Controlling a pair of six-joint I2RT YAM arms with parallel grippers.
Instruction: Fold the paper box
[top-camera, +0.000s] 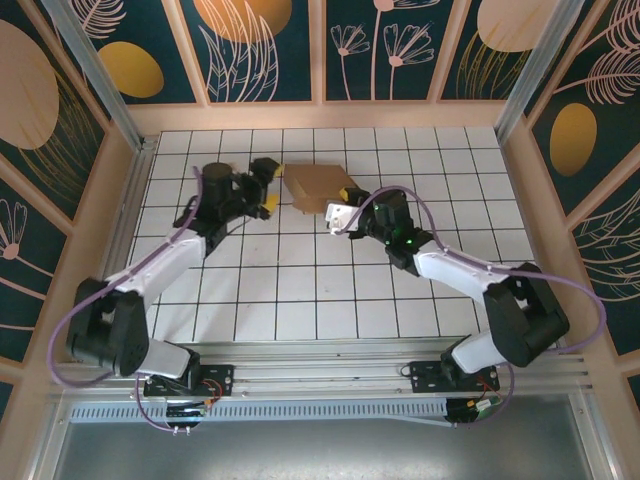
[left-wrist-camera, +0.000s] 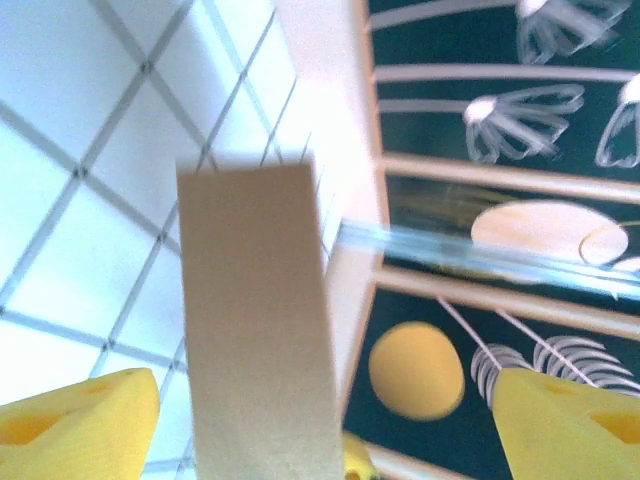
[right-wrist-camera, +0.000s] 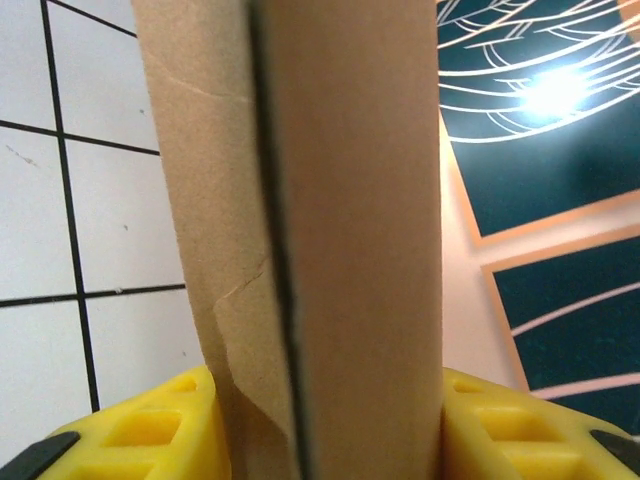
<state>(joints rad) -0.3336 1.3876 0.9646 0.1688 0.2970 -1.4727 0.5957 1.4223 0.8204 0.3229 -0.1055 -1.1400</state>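
So the right gripper (top-camera: 339, 213) has its two yellow fingers (right-wrist-camera: 165, 425) squeezed in on the paper box (top-camera: 318, 187). In the right wrist view the brown cardboard fills the whole gap between them, and both pads press flat on its faces. Definitely holding it, jaws about half closed.

The box itself is plain brown card, partly folded up. From the top view it sits toward 12 o'clock from the middle of the table, a bit left of centre. Its long axis runs roughly 10 to 4 o'clock across the table. The right gripper has it at the 4 o'clock end. Up close from that wrist, the paper box (right-wrist-camera: 340, 230) looks like two layers with a dark seam running straight away from the camera. There's a small crease low on the left layer.

The left gripper (top-camera: 267, 186) is at the box's 9 o'clock end with its jaws spread wide. In its wrist view the yellow fingers (left-wrist-camera: 75, 425) sit far out at each bottom corner. The paper box (left-wrist-camera: 255, 320) runs up between them as a blurry narrow strip, with a clear gap on the right side. Not gripping anything as far as I can see.

Underneath is the white table (top-camera: 400, 300) with black grid lines. Round the 12, 9 and 3 o'clock sides are teal wall panels (top-camera: 265, 50) with drawn flowers and orange blobs.
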